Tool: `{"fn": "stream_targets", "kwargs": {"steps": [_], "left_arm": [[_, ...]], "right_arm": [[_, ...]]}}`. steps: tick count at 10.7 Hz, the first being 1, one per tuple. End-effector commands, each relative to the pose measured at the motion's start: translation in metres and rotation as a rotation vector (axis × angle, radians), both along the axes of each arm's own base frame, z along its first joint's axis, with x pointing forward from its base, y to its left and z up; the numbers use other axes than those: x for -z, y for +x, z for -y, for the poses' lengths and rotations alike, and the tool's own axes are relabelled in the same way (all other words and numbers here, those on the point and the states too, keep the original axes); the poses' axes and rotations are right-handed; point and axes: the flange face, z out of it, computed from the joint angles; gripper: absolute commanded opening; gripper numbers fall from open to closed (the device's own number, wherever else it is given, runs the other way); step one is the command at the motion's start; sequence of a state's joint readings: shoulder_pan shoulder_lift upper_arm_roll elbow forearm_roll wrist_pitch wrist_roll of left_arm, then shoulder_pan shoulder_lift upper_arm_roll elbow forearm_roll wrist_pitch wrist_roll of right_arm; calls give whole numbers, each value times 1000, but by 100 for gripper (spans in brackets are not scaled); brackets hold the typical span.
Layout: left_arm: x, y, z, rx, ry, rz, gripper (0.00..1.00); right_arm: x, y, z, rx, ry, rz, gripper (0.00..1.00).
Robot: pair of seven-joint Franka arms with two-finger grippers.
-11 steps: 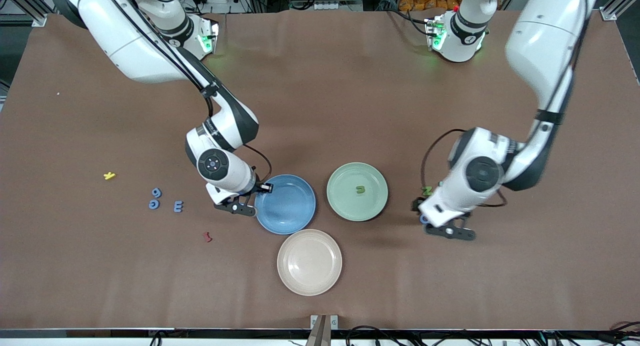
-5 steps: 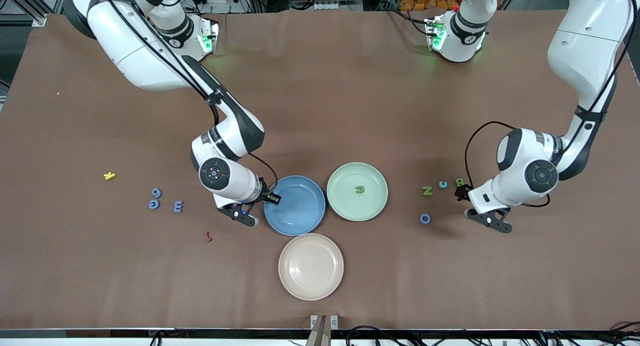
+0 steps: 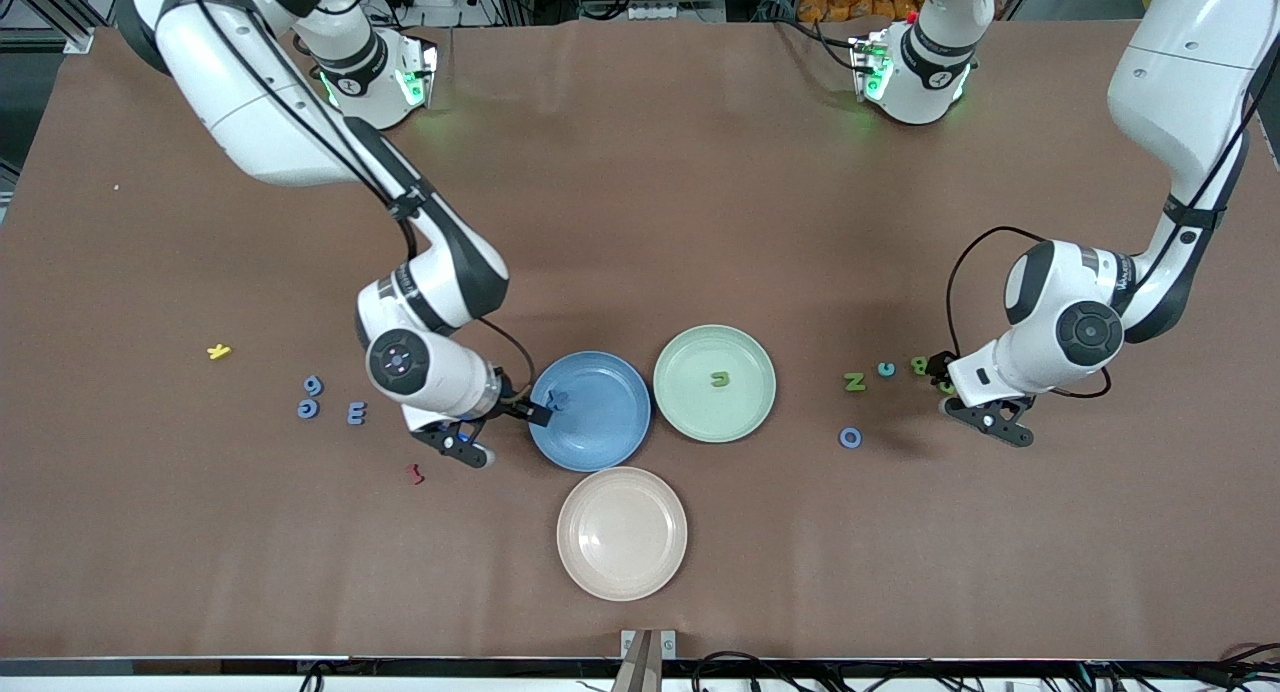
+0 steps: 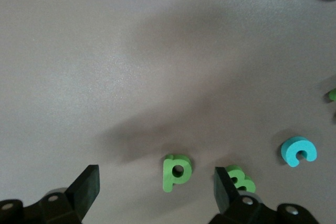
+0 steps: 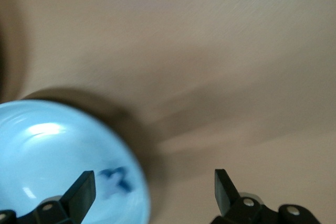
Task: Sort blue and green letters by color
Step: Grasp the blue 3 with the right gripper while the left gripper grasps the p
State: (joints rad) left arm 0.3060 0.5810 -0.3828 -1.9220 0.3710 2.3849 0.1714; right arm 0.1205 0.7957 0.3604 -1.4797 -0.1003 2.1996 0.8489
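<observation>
Front view. The brown cloth-covered table (image 3: 640,172) carries three round plates: a blue plate (image 3: 590,410), a pale green plate (image 3: 714,383) beside it, and a beige plate (image 3: 621,519) nearest the camera. A small blue letter piece (image 3: 558,400) now lies in the blue plate, which was empty half a second ago; a green letter piece (image 3: 719,378) lies in the green plate as before. The right gripper (image 3: 470,450) has drawn back from the blue plate's rim toward the dark red squiggly piece (image 3: 414,473) and now hangs just beside the plate. Three periwinkle pieces, reading 9 (image 3: 313,384), O (image 3: 308,408) and E (image 3: 356,412), and a yellow piece (image 3: 218,351) are unmoved. Toward the left arm's end of the table: a green N (image 3: 854,381), a teal c (image 3: 886,369), a green B (image 3: 918,365) and a blue ring-shaped O (image 3: 850,437). The left gripper (image 3: 990,420) has edged farther from the plates, low just beside the B.

Left wrist view. Left gripper fingers spread wide, empty, with a green p (image 4: 175,171) on the table between them; the B (image 4: 240,179) sits at one fingertip, the c (image 4: 297,151) nearby.

Right wrist view. Right gripper fingers parted, holding nothing; the blue piece (image 5: 116,178) rests inside the plate (image 5: 52,156) rim.

No brand marks legible.
</observation>
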Motion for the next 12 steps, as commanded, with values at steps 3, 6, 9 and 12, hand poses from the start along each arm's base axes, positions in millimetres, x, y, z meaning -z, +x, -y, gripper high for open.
{"fn": "stream_targets", "kwargs": {"steps": [3, 6, 9, 12], "left_arm": [[3, -11, -2, 30, 8, -3, 86], [7, -11, -3, 43, 11, 8, 83], [11, -12, -4, 43, 11, 3, 78], [14, -12, -5, 39, 8, 4, 75]], "right_arm": [[-14, 32, 162, -344, -119, -37, 100], [-7, 38, 238, -480, -163, -29, 100], [24, 26, 267, -524, -130, 18, 100], [37, 14, 256, -489, -115, 0, 100]]}}
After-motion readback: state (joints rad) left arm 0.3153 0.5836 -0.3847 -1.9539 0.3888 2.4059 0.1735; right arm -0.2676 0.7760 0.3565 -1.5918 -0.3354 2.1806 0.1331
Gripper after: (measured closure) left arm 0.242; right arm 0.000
